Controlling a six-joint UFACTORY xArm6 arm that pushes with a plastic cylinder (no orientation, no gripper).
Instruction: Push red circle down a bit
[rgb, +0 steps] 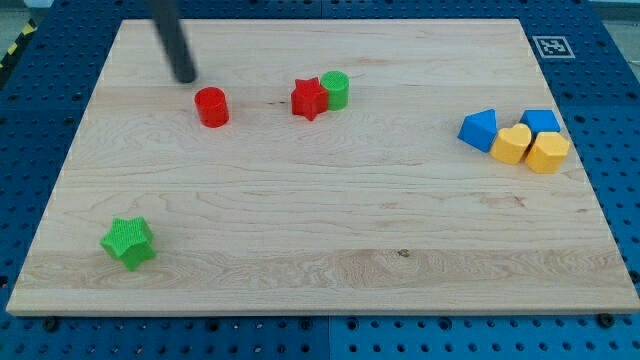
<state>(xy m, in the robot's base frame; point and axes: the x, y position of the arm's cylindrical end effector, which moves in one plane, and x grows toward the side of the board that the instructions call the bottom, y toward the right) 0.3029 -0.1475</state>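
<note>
The red circle (211, 106) sits on the wooden board (320, 220) in the upper left part of the view. My tip (186, 78) is just above and to the left of the red circle, a small gap apart from it. The dark rod rises from the tip toward the view's top. A red star (309, 98) lies to the right of the red circle, touching a green circle (336, 90) on its right.
A green star (128, 242) lies at the lower left. At the right, a blue triangle-like block (479, 129), a blue block (541, 122), a yellow heart (512, 144) and a yellow hexagon-like block (547, 152) cluster together. A marker tag (550, 46) sits beyond the top right corner.
</note>
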